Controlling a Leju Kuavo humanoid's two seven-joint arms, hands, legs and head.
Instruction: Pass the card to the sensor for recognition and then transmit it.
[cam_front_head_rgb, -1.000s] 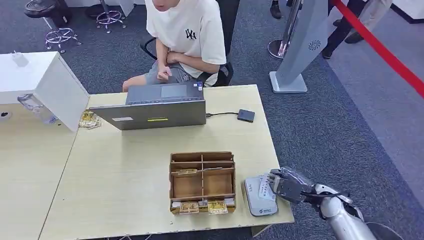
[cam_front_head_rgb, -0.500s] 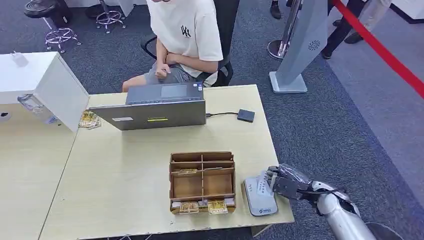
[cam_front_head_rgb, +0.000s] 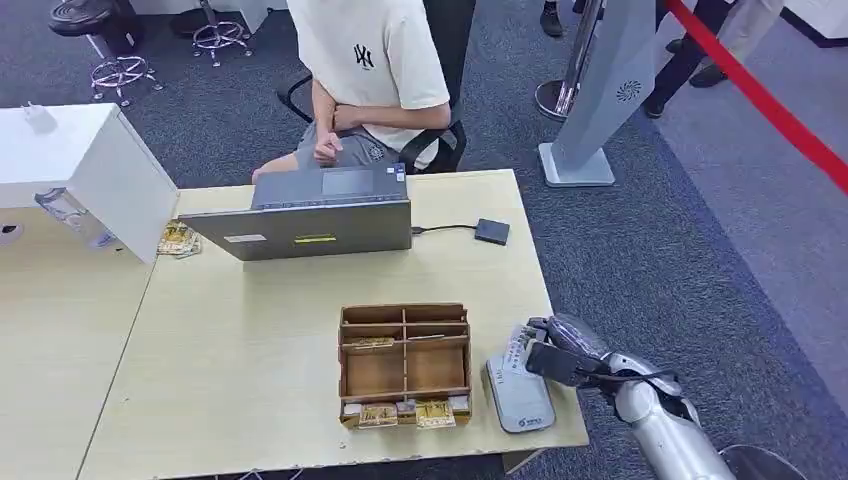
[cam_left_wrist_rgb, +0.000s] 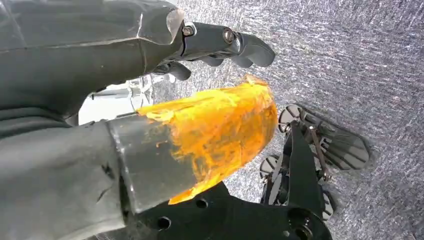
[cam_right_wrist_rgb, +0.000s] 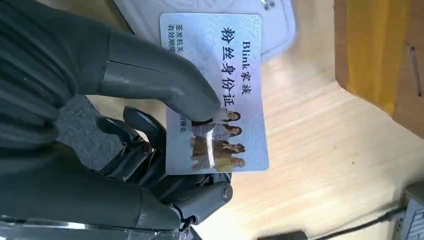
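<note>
A: Nearest the camera: right hand (cam_front_head_rgb: 553, 358) at the tabletop's (cam_front_head_rgb: 250, 370) front right corner, thumb and fingers (cam_right_wrist_rgb: 150, 155) pinching the card (cam_right_wrist_rgb: 216, 90). Printed face up, photos and text legible in the wrist view.

B: Card position?

A: Lifted, at the far end of the sensor (cam_front_head_rgb: 520, 395), partly over its grey pad. Not flat on it.

B: Advice for the step?

A: Probably best kept level and close over the pad's centre, grip kept firm on the card's edge, no tilt. Then carried away steadily for the handover. Risk, by judgement: thin card slipping from a pinch this narrow.

B: Left hand (cam_left_wrist_rgb: 150, 125)?

A: Hanging over carpet, fingers part-curled, nothing visibly held; open or closed hard to call.

B: Farther out?

A: Wooden box (cam_front_head_rgb: 404, 365) just left of the sensor, compartments holding small packets. Beyond, laptop (cam_front_head_rgb: 310, 215) with a cable to a small black device (cam_front_head_rgb: 492, 231). Past the far edge, a seated person (cam_front_head_rgb: 365, 80).
</note>
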